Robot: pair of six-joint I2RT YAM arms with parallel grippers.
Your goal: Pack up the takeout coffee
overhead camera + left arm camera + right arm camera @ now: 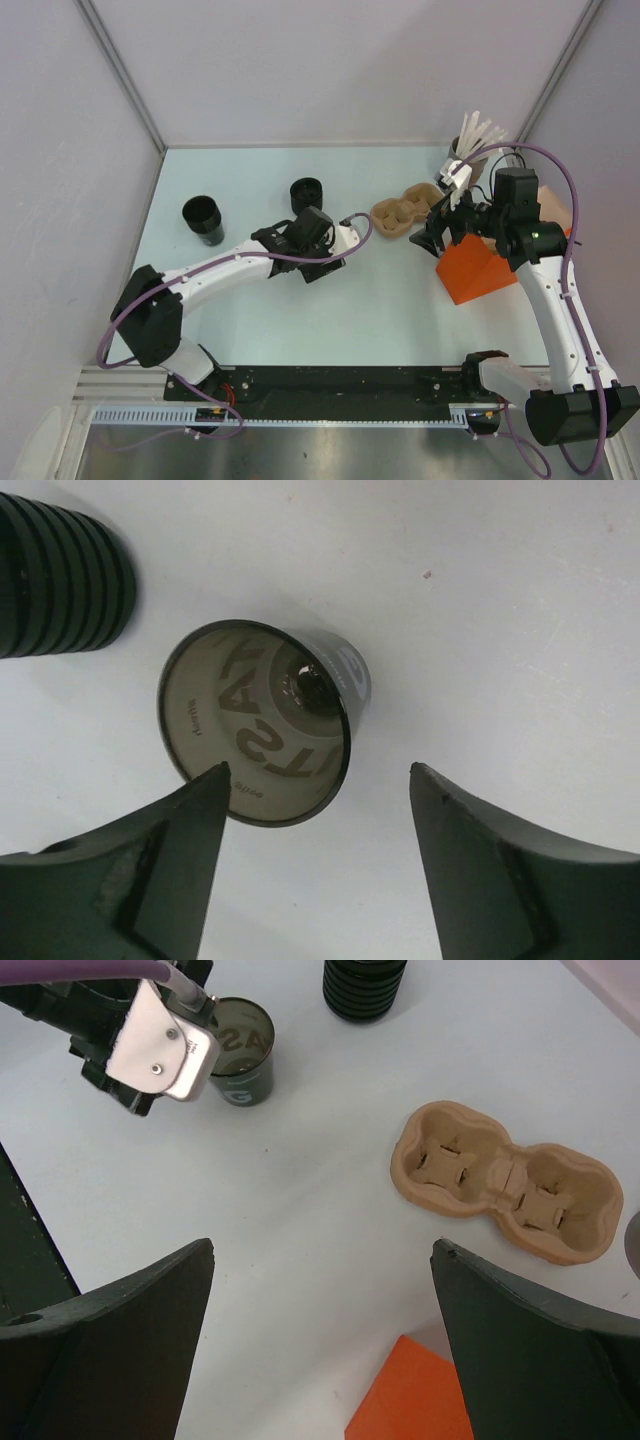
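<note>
Left claw (315, 768) open, gripping nothing, close to small black lidless cup (255, 720), upright at frame centre-left; right claw (322, 1245) wide open, empty.

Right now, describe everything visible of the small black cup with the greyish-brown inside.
The small black cup stands upright on the pale table, open-topped, no lid on it. It looks like thin plastic: dark outside with pale print, greyish-brown inside with lettering, something dark and glossy at the bottom. The open left gripper hangs beside it; contact cannot be judged.
</note>
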